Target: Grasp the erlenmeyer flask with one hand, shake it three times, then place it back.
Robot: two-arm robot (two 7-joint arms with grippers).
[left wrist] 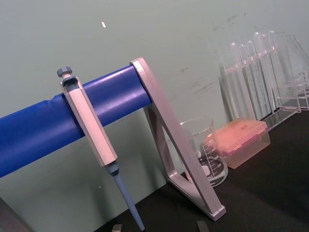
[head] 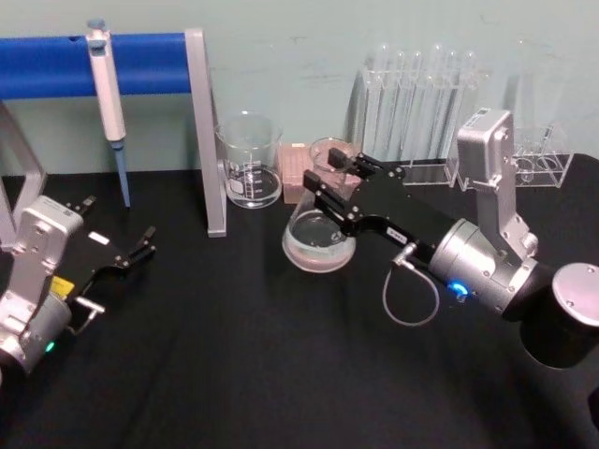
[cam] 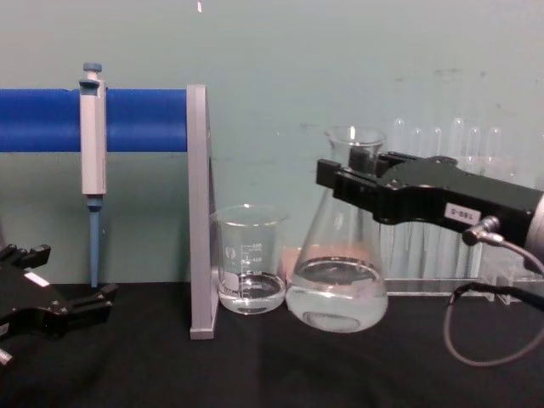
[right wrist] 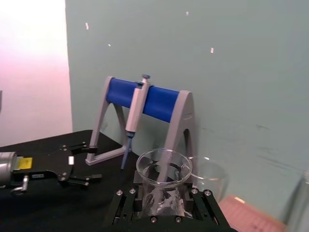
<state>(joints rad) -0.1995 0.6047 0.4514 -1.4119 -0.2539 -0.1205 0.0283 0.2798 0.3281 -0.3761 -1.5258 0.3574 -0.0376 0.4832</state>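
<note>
The erlenmeyer flask is clear glass with some clear liquid in its wide base. It leans a little, with its base low over the black table, just right of the beaker. My right gripper, the hand with the white label and silver wrist, is shut on the flask's neck below the flared rim. My left gripper rests open at the table's left side, far from the flask, holding nothing.
A glass beaker stands just left of the flask. Behind are a pink box and a rack of test tubes. A pipette hangs on the blue-barred stand.
</note>
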